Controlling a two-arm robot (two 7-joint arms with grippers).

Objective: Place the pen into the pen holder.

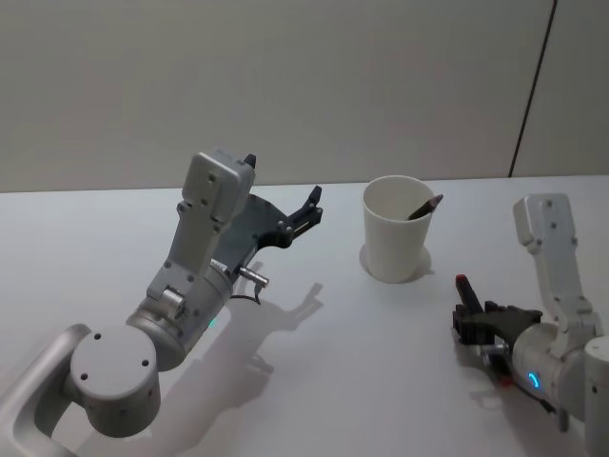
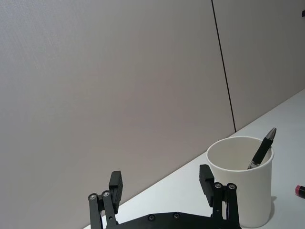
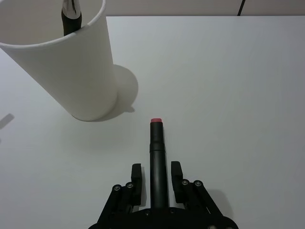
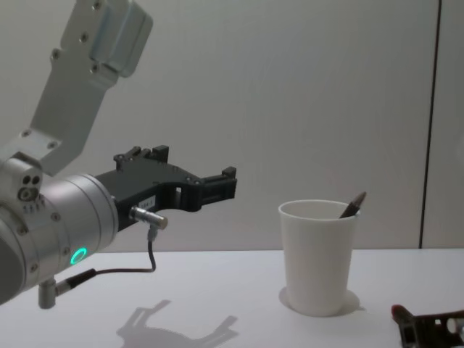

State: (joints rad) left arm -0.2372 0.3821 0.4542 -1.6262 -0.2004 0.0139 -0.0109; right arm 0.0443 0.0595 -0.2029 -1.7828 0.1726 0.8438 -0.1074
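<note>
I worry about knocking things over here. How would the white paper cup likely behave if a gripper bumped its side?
The pen holder looks like thin paper, so it is probably light and would slide or tip easily. It tapers to a narrower base, and the pen leans against its rim, which may make tipping likelier. Its wall would probably dent if squeezed.

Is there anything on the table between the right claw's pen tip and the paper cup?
No. In the right wrist view, only bare white table separates the red-tipped pen from the paper cup.

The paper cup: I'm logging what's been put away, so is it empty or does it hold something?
Not empty. The paper cup stands upright on the table with one dark pen leaning inside, tip above the rim. The right hand has its open fingers around a second, red-tipped pen.
</note>
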